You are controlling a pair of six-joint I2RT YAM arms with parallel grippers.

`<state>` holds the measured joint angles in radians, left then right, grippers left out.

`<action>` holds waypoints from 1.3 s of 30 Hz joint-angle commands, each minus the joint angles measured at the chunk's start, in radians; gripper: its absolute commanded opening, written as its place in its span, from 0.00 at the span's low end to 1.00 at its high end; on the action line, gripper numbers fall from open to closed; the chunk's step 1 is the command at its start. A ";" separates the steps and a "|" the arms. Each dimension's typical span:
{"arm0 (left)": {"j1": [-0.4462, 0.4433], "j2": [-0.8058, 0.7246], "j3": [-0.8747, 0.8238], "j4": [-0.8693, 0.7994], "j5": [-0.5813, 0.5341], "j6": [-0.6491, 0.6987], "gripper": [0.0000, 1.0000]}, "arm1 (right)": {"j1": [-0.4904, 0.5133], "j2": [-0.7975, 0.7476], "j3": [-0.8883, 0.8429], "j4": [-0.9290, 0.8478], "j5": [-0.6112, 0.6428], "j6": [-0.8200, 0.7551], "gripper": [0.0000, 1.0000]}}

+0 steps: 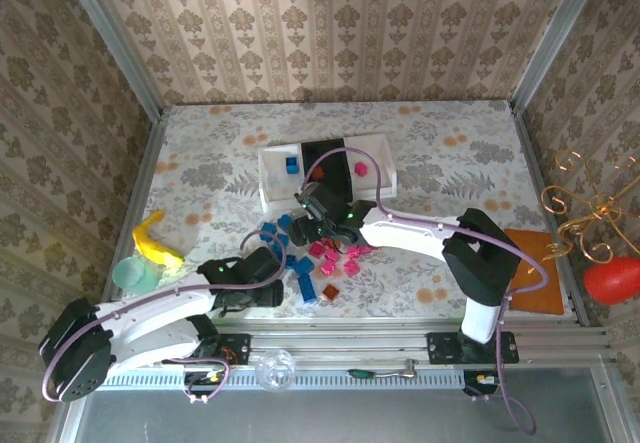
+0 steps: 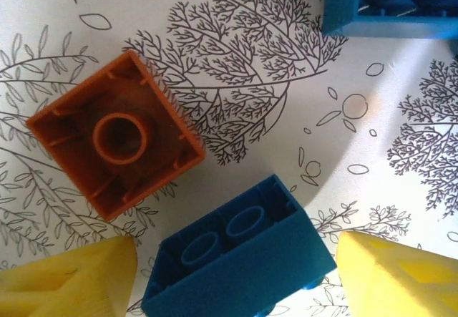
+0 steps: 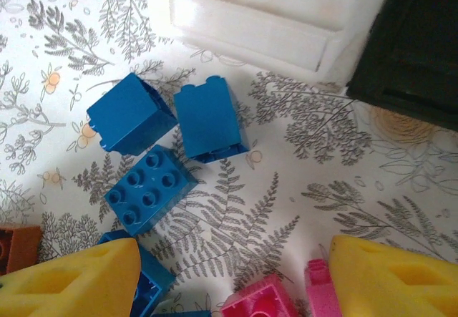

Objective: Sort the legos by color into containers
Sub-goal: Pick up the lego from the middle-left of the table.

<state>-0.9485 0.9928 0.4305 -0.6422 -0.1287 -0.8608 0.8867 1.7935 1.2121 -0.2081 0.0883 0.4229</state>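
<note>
Currently the three joined trays (image 1: 266, 188) hold one item each: a blue brick (image 1: 291, 166) in the left white tray, an orange-brown brick (image 1: 318, 174) in the black middle tray, and a pink brick (image 1: 360, 169) in the right white tray. Remaining legos (image 1: 330, 256) lie loose on the floral cloth (image 1: 450, 153) by the arms. They are glossy moulded plastic, studded above and hollow beneath.

Left gripper (image 2: 236, 274): jaws straddle an upturned blue block (image 2: 243, 256), close at both ends; grip cannot be confirmed.

Right gripper (image 3: 236, 281): jaws wide apart, holding nothing, above pink blocks (image 3: 261, 303).
</note>
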 commanded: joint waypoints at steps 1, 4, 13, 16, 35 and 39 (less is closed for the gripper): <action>-0.006 0.040 0.002 0.040 -0.014 0.018 0.73 | -0.015 -0.047 -0.026 0.011 0.034 0.016 0.72; 0.003 0.090 0.015 0.070 -0.015 0.046 0.72 | -0.020 -0.061 -0.038 0.010 0.040 0.014 0.72; 0.011 0.133 0.031 0.138 -0.046 0.114 0.70 | -0.032 -0.082 -0.065 0.015 0.041 0.016 0.72; 0.010 0.142 0.031 0.165 -0.042 0.131 0.70 | -0.037 -0.085 -0.070 0.018 0.039 0.018 0.72; -0.001 0.034 0.090 0.096 -0.038 0.151 0.38 | -0.075 -0.139 -0.133 0.038 0.036 0.031 0.72; -0.001 0.008 0.147 0.074 -0.037 0.162 0.38 | -0.095 -0.177 -0.167 0.045 0.029 0.041 0.72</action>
<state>-0.9478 1.0233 0.5220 -0.5392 -0.1577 -0.7288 0.8062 1.6604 1.0695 -0.1768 0.1009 0.4450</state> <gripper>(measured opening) 0.505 0.718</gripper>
